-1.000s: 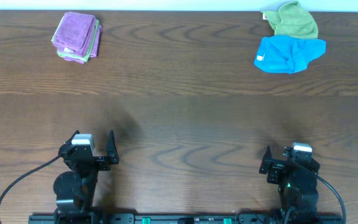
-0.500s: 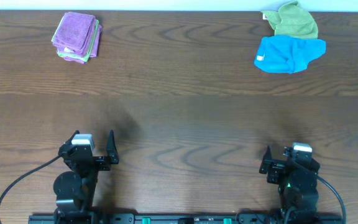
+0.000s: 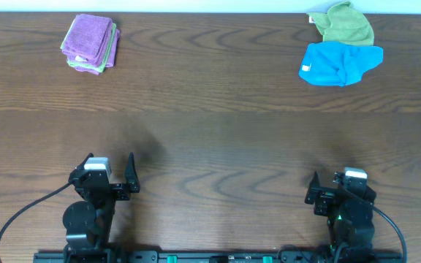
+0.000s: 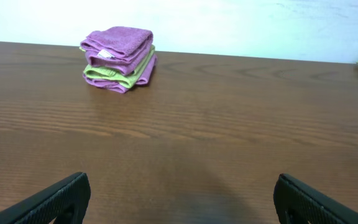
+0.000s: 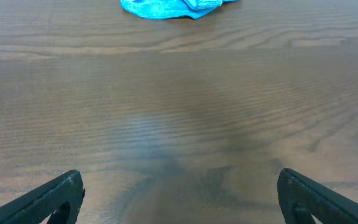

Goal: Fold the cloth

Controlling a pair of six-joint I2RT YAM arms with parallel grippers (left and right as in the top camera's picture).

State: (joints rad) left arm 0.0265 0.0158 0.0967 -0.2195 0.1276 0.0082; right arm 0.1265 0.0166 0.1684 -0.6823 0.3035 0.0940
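A crumpled blue cloth lies at the far right of the table, with a crumpled green cloth just behind it. The blue cloth also shows at the top of the right wrist view. A folded stack of purple and green cloths sits at the far left, also in the left wrist view. My left gripper is open and empty near the front edge, left side. My right gripper is open and empty near the front edge, right side.
The dark wooden table spans the whole view. A white wall runs behind its far edge. Black cables trail from both grippers at the front.
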